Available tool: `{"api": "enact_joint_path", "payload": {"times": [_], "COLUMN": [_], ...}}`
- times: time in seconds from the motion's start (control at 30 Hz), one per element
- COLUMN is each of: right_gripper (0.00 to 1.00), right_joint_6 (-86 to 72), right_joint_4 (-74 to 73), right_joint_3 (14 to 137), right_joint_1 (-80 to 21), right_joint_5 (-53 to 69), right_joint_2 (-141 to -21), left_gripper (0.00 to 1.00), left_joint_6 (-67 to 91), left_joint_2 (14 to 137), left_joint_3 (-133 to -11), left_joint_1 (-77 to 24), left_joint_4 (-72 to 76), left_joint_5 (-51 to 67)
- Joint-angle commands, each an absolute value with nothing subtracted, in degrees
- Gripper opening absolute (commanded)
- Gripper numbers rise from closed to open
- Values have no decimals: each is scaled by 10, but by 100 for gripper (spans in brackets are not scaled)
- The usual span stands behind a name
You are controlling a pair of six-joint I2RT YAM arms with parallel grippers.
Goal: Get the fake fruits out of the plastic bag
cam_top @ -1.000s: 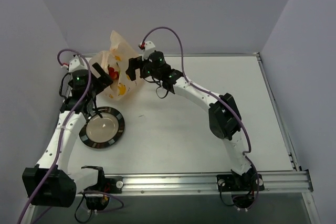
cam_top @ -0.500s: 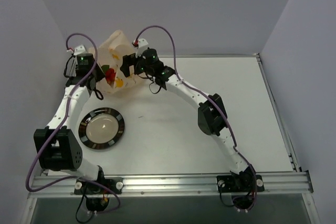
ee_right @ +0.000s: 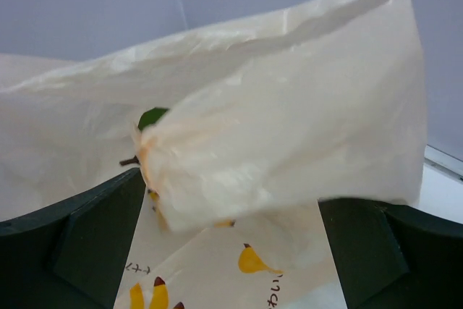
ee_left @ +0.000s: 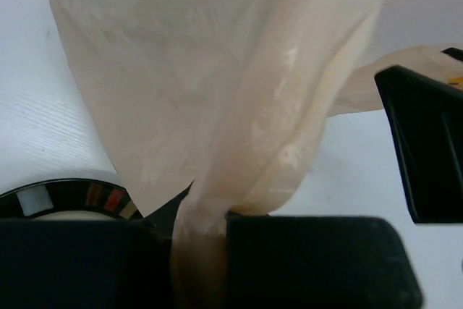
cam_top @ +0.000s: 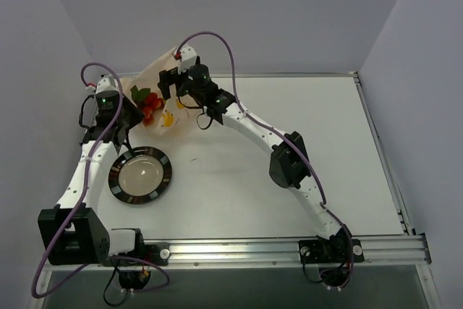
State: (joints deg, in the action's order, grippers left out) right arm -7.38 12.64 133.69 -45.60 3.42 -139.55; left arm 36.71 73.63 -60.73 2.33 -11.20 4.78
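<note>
White table [cam_top: 325, 106] holds one plastic bag [cam_top: 168, 117], perhaps three red fruits [cam_top: 148, 104].

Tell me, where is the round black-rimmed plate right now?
In the overhead view the plate lies on the left side of the table, nearer the arm bases than the plastic bag, just beside the left arm.

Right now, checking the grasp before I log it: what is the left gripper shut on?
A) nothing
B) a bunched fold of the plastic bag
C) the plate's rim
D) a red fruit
B: the left wrist view shows the left gripper pinching a twisted strip of the bag.
</note>
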Motion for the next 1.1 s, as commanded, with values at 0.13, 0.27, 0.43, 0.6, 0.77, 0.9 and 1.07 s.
{"api": "enact_joint_path", "payload": {"times": [0.13, 0.27, 0.43, 0.6, 0.77, 0.9, 1.07], "right_gripper": [47, 0, 0, 0, 0, 0, 0], "right_joint_6": [-83, -96, -155, -182, -260, -265, -237], "right_joint_4": [224, 252, 389, 355, 325, 357, 291], "right_joint_3": [1354, 1234, 937, 890, 914, 871, 940], "right_joint_1": [-462, -461, -466, -468, -420, -402, -389], "right_joint_5": [-173, -206, -132, -41, 25, -9, -47], "right_joint_2": [-1426, -1383, -1189, -1116, -1179, -1172, -1264], "left_gripper": [2, 2, 2, 2, 2, 2, 2], "left_joint_6": [383, 381, 367, 344, 345, 350, 315], "left_joint_2": [701, 729, 748, 755, 802, 858, 956], "left_joint_3": [-631, -656, -705, -751, -764, -798, -869], "left_joint_1": [40, 50, 58, 75, 105, 117, 120], "left_joint_4": [-98, -94, -103, -125, -134, -128, -161], "left_joint_5": [88, 50, 15, -13, -12, 31, -14]}}
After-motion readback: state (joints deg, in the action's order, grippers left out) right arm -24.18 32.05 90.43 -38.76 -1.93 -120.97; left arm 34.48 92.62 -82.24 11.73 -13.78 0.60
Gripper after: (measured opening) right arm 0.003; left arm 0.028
